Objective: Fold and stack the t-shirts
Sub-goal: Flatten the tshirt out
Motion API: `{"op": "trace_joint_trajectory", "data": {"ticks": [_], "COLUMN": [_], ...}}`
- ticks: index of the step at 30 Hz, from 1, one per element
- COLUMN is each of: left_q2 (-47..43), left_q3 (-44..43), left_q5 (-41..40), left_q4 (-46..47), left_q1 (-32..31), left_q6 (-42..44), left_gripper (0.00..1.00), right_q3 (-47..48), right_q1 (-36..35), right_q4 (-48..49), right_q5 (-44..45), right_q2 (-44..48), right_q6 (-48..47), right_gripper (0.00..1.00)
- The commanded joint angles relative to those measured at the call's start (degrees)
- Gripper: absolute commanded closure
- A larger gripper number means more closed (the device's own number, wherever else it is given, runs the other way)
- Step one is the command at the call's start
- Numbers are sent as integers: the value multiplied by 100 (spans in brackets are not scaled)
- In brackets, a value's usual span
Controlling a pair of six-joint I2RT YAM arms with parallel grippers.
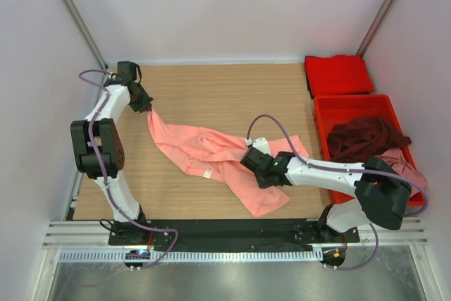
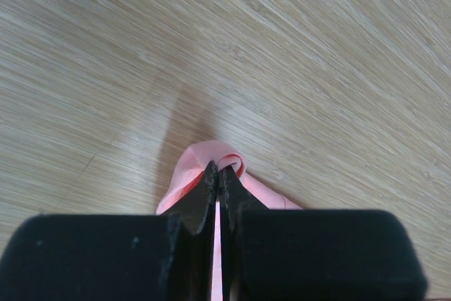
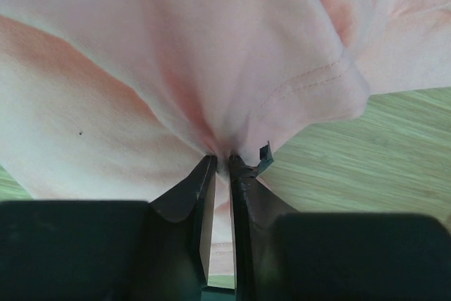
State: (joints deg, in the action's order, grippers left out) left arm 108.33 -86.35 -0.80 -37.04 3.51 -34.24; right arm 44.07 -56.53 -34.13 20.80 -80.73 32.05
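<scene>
The left gripper (image 2: 217, 174) is clamped on a corner of the salmon shirt (image 1: 204, 147), which trails from its jaws to the right gripper (image 3: 220, 161), pinched on a bunched fold. Spreading seems to be in hand; next, the grippers likely need to draw apart to flatten the cloth.

A robotics lab cell — plain white walls (image 1: 211, 5), aluminium posts (image 1: 74, 15), a wooden tabletop (image 1: 211, 93), a slotted mounting rail (image 1: 70, 235).
</scene>
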Motion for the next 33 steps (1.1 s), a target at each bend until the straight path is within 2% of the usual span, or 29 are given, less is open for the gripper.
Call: {"op": "trace_joint_trajectory", "data": {"ticks": [1, 4, 5, 6, 10, 12, 16, 19, 22, 23, 25, 26, 29, 33], "left_q2": [-137, -190, -207, -216, -383, -672, -1349, -1850, -2412, -2561, -3071, -3238, -3731, -4057], "left_q3": [-84, -49, -40, -40, -58, -84, -145, -549, -1032, -1155, -1558, -1717, -2543, -3677], "left_q5": [220, 238, 238, 238, 124, -374, -781, -852, -773, -712, -641, -658, -1052, -1107], "left_q4": [100, 109, 109, 118, 21, -75, -286, -629, -954, -981, -1051, -1121, -1490, -1876], "left_q1": [45, 45, 45, 36, 45, 36, 18, 10, -17, -34, -52, -61, -61, -61], "left_q6": [49, 40, 49, 58, 93, 84, 58, 23, -153, -205, -346, -381, -408, -277], "left_gripper": [100, 100, 100, 100, 100, 100, 100, 100, 100, 100, 100, 100, 100, 100], "right_q3": [-48, -118, -144, -145, 153, 522, 1434, 1954, 2867, 3470, 4045, 4491, 5134, 5507], "right_q1": [-33, -33, -33, -42, -42, -33, 63, 186, 432, 467, 485, 477, 477, 477], "right_q4": [169, 222, 214, 188, -337, -620, -1532, -2070, -2317, -2318, -2090, -1889, -869, 78], "right_q5": [56, 100, 126, 283, 827, 996, 1723, 2278, 2981, 3296, 3658, 3764, 3704, 3310], "right_q2": [66, 57, 75, 101, 469, 716, 997, 1182, 1384, 1437, 1638, 1726, 2139, 2754], "right_q6": [266, 380, 415, 424, 504, 443, 442, 399, 145, 13, -303, -818, -1848, -2457], "right_gripper": [77, 80, 85, 99, 99, 99, 99, 99, 99, 99, 99, 99, 99, 99]}}
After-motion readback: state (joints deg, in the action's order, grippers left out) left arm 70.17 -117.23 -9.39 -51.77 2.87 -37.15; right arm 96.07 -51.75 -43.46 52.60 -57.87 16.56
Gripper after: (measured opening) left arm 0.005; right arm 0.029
